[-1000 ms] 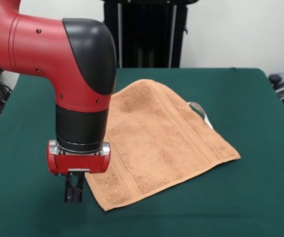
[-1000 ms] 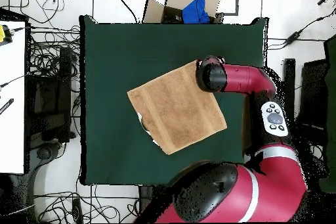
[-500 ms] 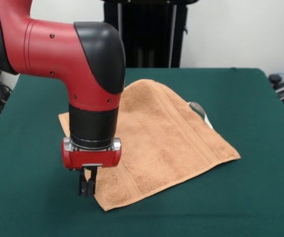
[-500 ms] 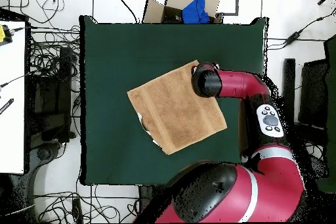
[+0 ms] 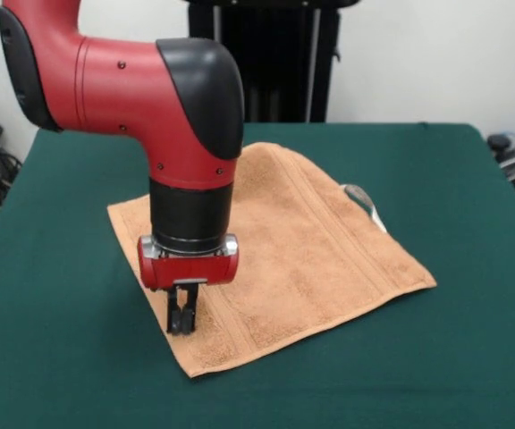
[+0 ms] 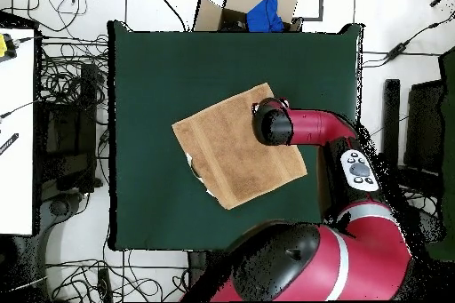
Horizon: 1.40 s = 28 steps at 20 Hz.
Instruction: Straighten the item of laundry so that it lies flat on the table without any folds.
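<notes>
Counter (image 5: 472,357) around towel (image 5: 320,250) was bare green on every side; broad open strips ran along all four counter edges. Towel lay low, no barrier to passing above. Arm (image 5: 150,89) stood over towel's part nearest one long counter edge, end effector (image 5: 181,322) low over towel there, blocking that approach. White tag (image 5: 365,204) stuck out at towel's opposite edge. Clutter, cables lay off counter only.

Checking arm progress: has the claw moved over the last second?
Yes. In the front view the claw shifted rightward, from the bare table onto the towel.
</notes>
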### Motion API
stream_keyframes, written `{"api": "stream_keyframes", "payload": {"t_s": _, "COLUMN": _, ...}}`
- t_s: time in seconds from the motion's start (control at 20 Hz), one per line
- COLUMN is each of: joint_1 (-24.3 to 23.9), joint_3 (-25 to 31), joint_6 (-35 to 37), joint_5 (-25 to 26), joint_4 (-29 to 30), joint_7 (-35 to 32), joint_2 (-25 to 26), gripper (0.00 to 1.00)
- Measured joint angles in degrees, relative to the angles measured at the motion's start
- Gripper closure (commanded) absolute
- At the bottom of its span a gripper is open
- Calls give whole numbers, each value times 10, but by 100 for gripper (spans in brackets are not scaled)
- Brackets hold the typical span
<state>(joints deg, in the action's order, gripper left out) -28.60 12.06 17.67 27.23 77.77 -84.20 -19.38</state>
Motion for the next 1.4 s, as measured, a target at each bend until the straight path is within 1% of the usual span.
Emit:
{"api": "stream_keyframes", "payload": {"t_s": 0.5, "joint_1": 6, "joint_3": -31, "joint_6": -36, "joint_5": 0, "joint_4": 41, "joint_7": 0, "joint_2": -12, "gripper": 100}}
{"api": "stream_keyframes", "payload": {"t_s": 0.95, "joint_1": 12, "joint_3": -44, "joint_6": -71, "joint_5": -7, "joint_4": 43, "joint_7": 0, "joint_2": -6, "gripper": 100}}
{"api": "stream_keyframes", "payload": {"t_s": 1.4, "joint_1": 12, "joint_3": -44, "joint_6": -74, "joint_5": -16, "joint_4": 43, "joint_7": 0, "joint_2": -4, "gripper": 100}}
